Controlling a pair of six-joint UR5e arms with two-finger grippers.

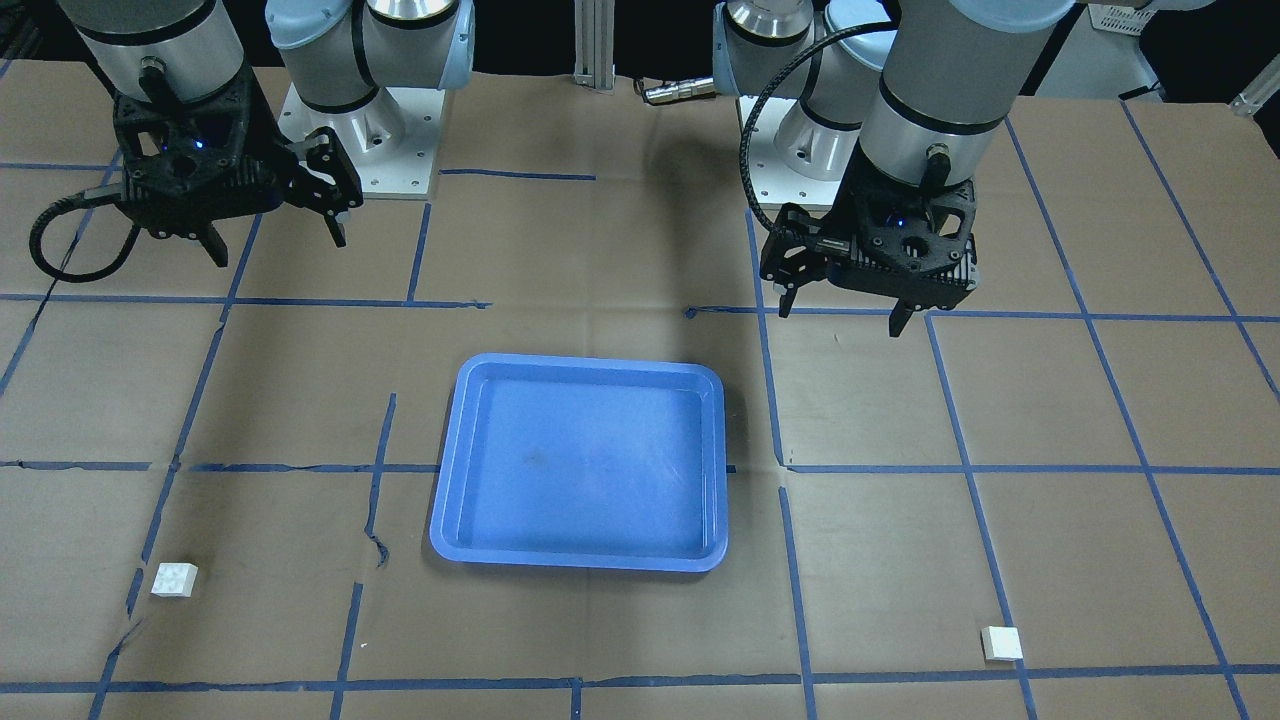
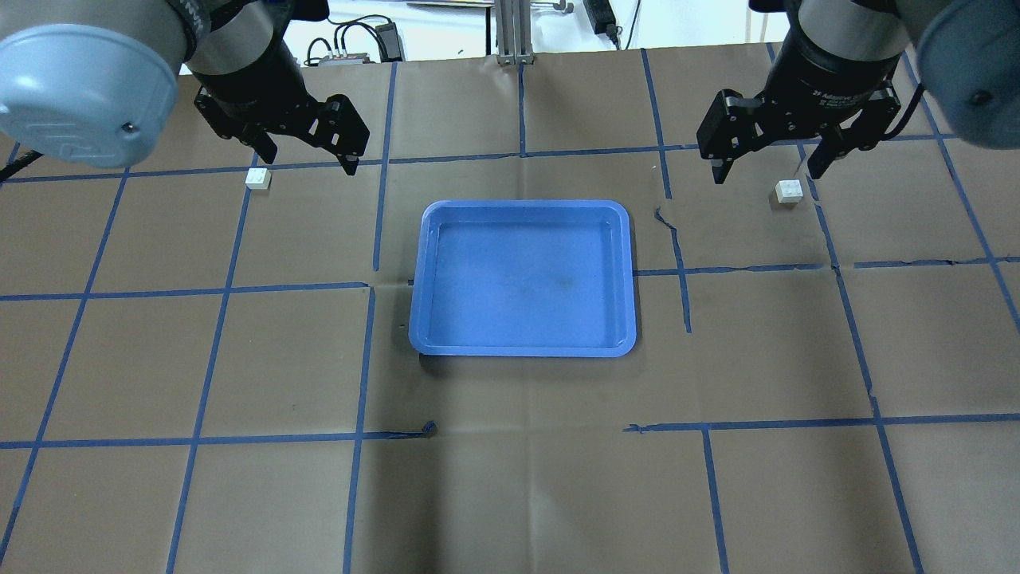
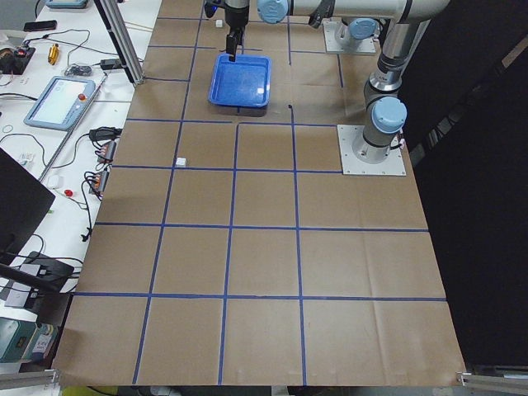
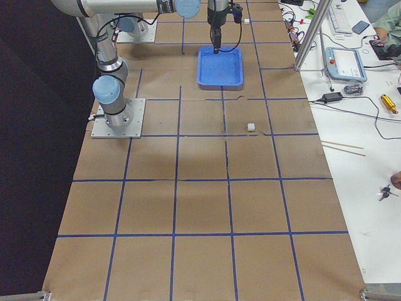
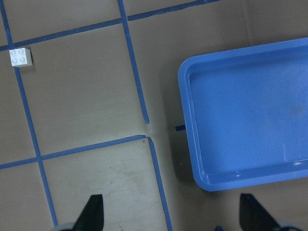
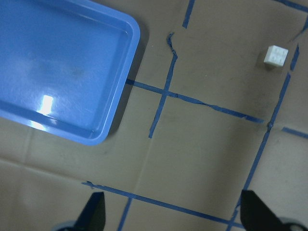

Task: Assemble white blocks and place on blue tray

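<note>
The blue tray [image 2: 522,347] lies empty at the table's middle and also shows in the front view [image 1: 578,560]. One white block [image 2: 257,178] sits on the paper on my left side, far-left of the tray; it shows in the left wrist view [image 5: 20,57] and the front view [image 1: 1002,643]. The other white block [image 2: 788,191] sits on my right side and also shows in two more views [image 6: 275,57] [image 1: 174,579]. My left gripper [image 2: 307,159] hangs open and empty high above the table, well away from its block. My right gripper [image 2: 769,170] hangs open and empty high above the table.
Brown paper with blue tape grid lines covers the table [image 2: 510,478]. The arm bases [image 1: 360,120] stand at the robot's edge. A pendant and cables [image 3: 66,99] lie on the side bench beyond the far edge.
</note>
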